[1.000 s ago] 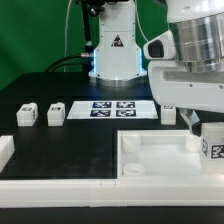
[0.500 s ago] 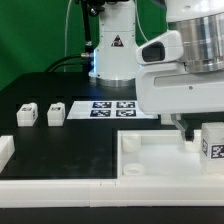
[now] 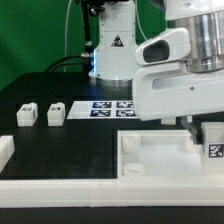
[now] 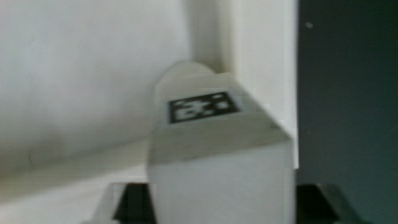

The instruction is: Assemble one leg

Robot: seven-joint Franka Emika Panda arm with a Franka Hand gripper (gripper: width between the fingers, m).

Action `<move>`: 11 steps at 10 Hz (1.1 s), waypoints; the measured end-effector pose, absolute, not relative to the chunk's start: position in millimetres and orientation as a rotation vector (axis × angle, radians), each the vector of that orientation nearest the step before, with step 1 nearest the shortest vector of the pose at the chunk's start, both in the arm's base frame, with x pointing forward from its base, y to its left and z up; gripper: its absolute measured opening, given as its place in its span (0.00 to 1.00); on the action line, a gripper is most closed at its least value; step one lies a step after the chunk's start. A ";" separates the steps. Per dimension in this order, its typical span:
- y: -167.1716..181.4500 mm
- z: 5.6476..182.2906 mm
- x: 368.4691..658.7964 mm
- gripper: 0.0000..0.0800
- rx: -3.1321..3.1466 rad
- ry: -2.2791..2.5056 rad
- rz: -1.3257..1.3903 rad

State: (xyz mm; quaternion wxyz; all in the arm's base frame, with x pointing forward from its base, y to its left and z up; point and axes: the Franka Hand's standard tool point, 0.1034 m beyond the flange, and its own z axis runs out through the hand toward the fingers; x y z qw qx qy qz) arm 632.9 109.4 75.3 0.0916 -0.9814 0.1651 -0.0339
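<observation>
Gripper (image 3: 203,133) low, clamped on leg (image 3: 213,147)

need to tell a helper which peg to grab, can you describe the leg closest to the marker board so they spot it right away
Start at the marker board on the black table. Just off its end, toward the exterior view's left, two small white pegs stand side by side. The leg is the one nearer the board; the other leg stands farther out.

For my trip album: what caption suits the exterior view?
Robot gripper grips a tagged white leg over the big white tray; two spare legs wait.
</observation>
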 end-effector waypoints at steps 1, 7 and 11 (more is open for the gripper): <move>108.1 75.0 633.0 0.38 -2.886 0.631 -0.087; 104.6 72.8 622.6 0.38 -2.166 1.881 0.075; 104.9 71.8 622.0 0.38 -1.955 2.064 0.137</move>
